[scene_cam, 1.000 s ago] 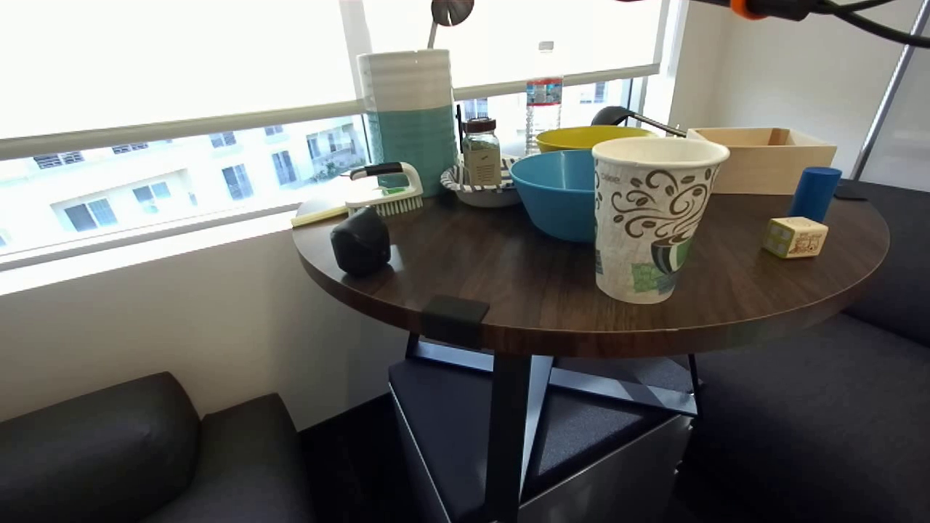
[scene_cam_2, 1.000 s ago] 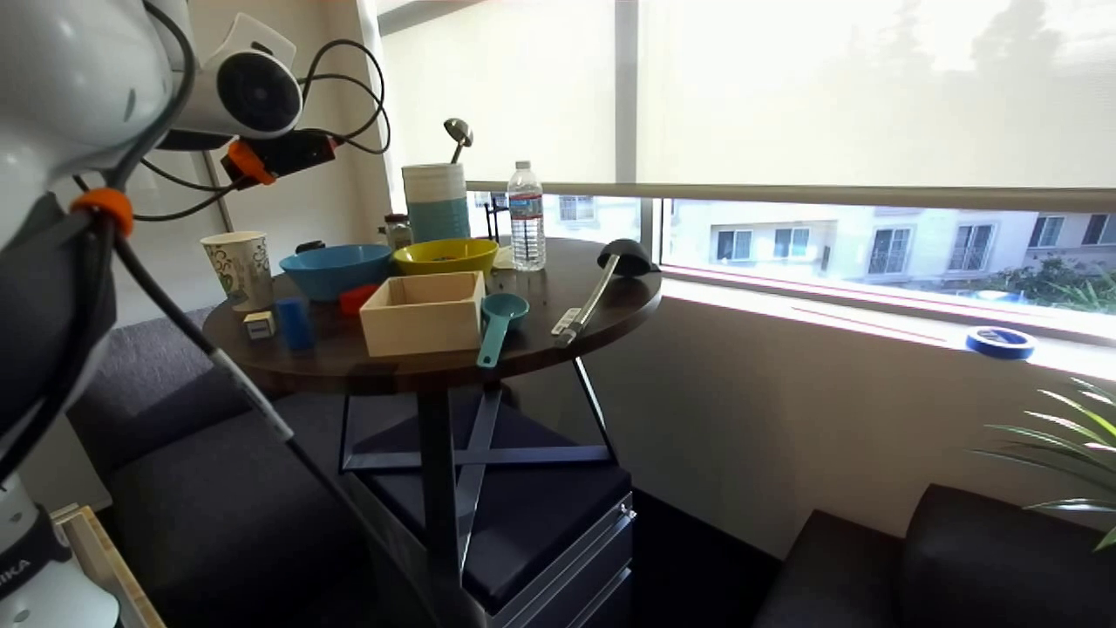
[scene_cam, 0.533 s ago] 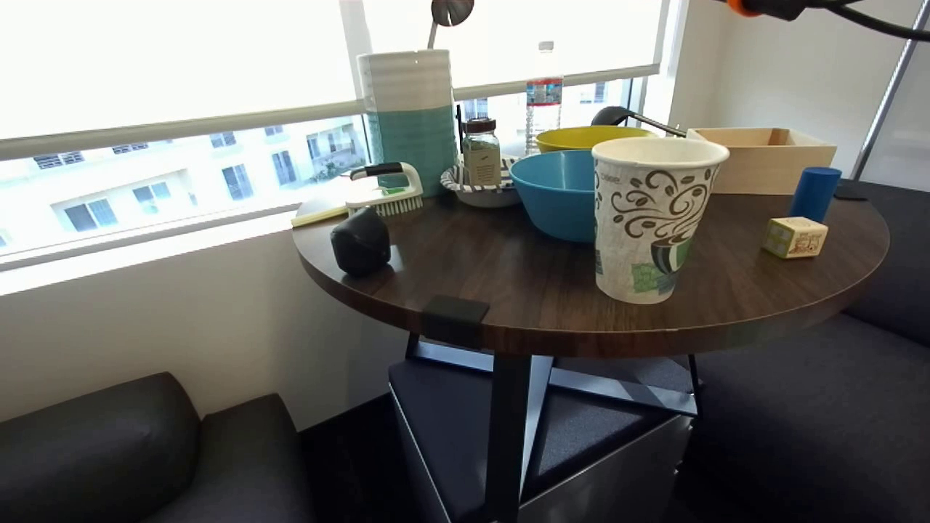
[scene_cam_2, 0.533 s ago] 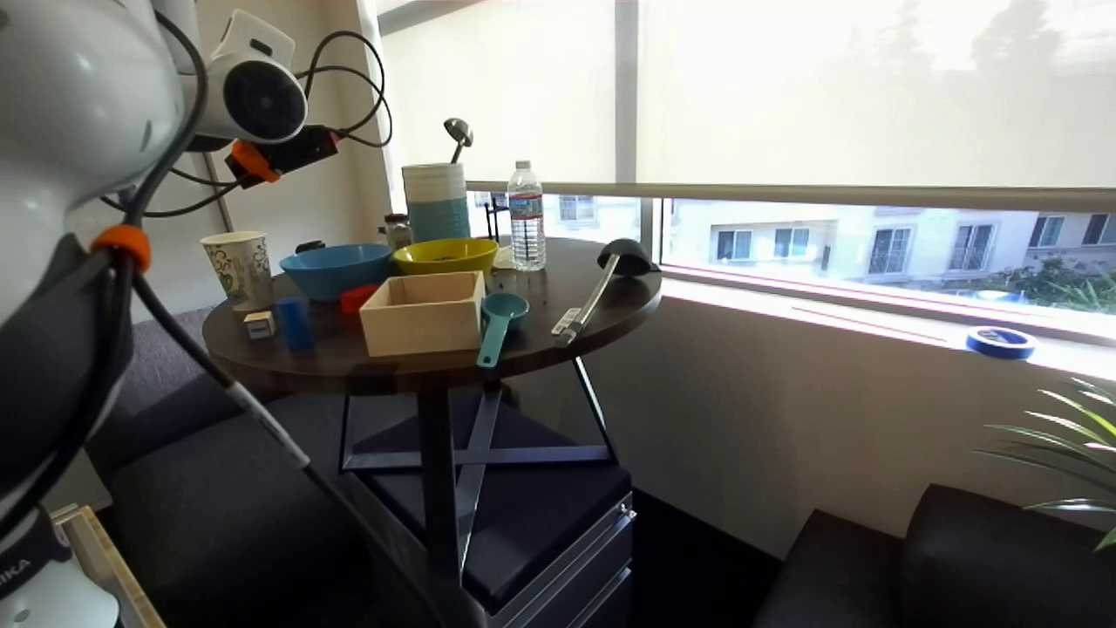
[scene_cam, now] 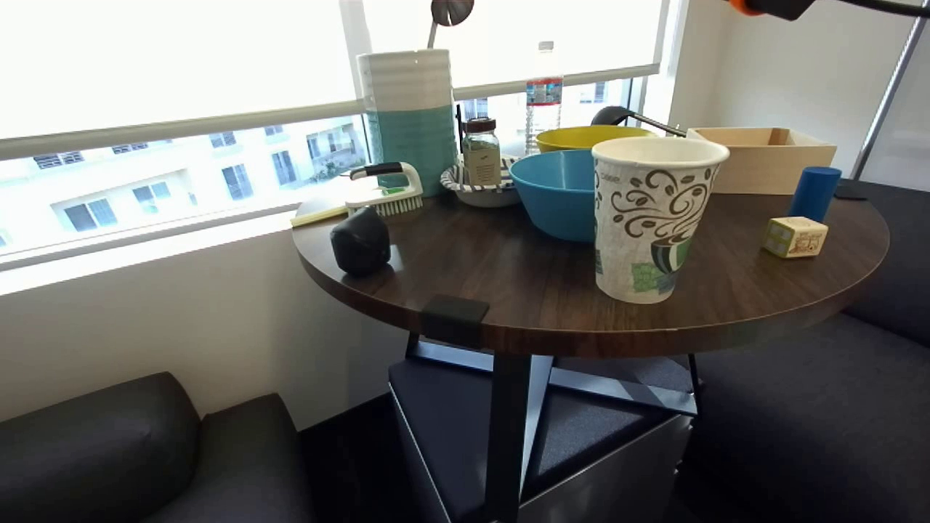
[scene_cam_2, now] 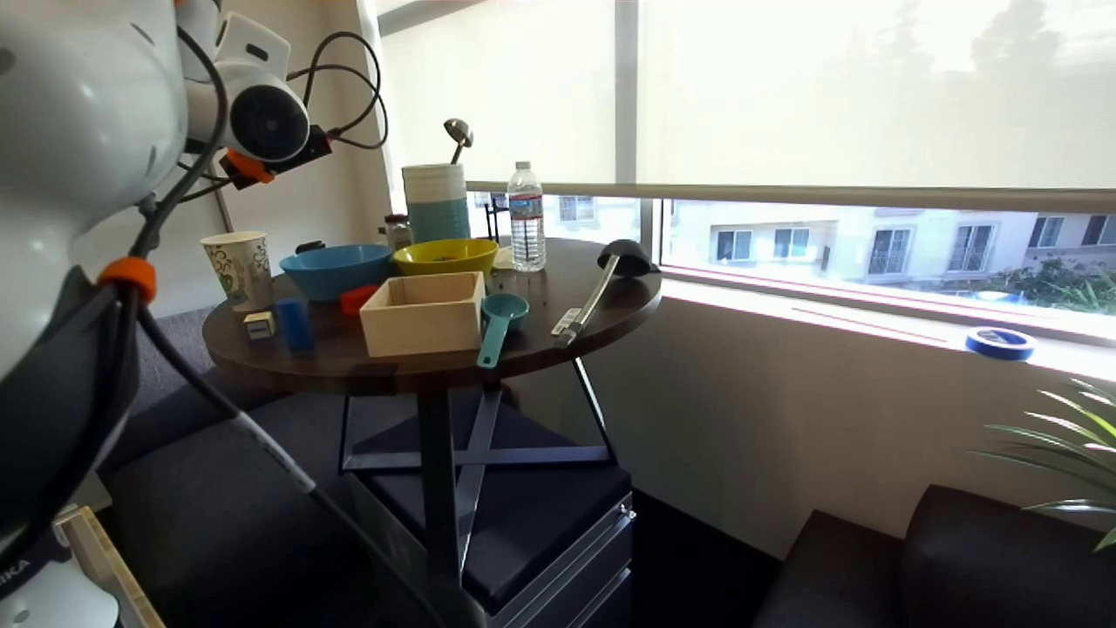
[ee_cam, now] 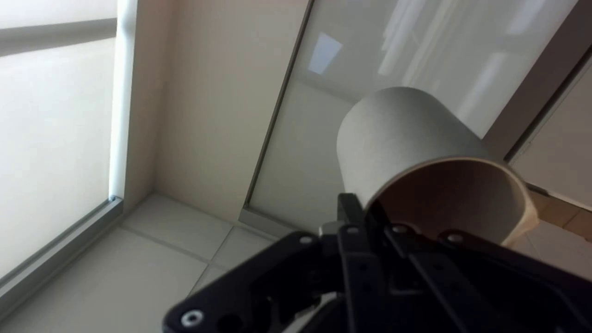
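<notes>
In the wrist view my gripper (ee_cam: 367, 210) is shut on the rim of a pale, plain cup (ee_cam: 402, 125). One finger is outside the cup's wall and the other is inside its open mouth. The cup is tilted, with its mouth toward the camera and its base pointing up and away. White wall panels and a window blind show behind it. Neither exterior view shows the gripper or the held cup. The arm (scene_cam_2: 96, 113) shows at the left of an exterior view, with its wrist part (scene_cam_2: 270, 122) above the table's left end.
A round dark table (scene_cam: 472, 254) bears a patterned paper cup (scene_cam: 654, 218), blue bowl (scene_cam: 556, 196), yellow bowl (scene_cam_2: 446, 257), wooden box (scene_cam_2: 423, 318), blue cylinder (scene_cam: 815, 195), letter block (scene_cam: 795, 237), teal scoop (scene_cam_2: 497, 327), water bottle (scene_cam_2: 527, 218), spice jar (scene_cam: 482, 154) and brush (scene_cam: 389, 187).
In an exterior view the arm's large link and its orange cable tie have moved right and down, and the wrist part slightly right and down. The things on the table have not moved.
</notes>
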`<state>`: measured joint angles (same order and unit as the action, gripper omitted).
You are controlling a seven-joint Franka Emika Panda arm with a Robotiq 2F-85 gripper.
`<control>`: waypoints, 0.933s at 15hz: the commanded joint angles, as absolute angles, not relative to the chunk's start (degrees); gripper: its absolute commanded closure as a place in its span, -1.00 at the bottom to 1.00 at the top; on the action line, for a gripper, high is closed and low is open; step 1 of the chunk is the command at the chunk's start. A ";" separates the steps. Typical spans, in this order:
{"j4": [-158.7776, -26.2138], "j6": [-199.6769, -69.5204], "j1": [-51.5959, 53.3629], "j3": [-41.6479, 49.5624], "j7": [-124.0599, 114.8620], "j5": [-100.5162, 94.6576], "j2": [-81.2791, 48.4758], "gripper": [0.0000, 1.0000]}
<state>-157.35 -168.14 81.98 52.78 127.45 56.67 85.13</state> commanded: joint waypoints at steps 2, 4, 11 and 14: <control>-157.37 -161.73 78.92 52.78 139.62 68.97 85.12 0.98; -157.47 -161.63 78.83 52.87 142.25 70.93 85.11 0.98; -157.75 -162.92 79.31 53.45 140.96 69.42 85.07 0.90; -157.62 -161.71 79.01 54.11 142.06 70.24 85.07 0.98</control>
<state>-157.75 -162.92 79.31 53.48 140.96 69.42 85.07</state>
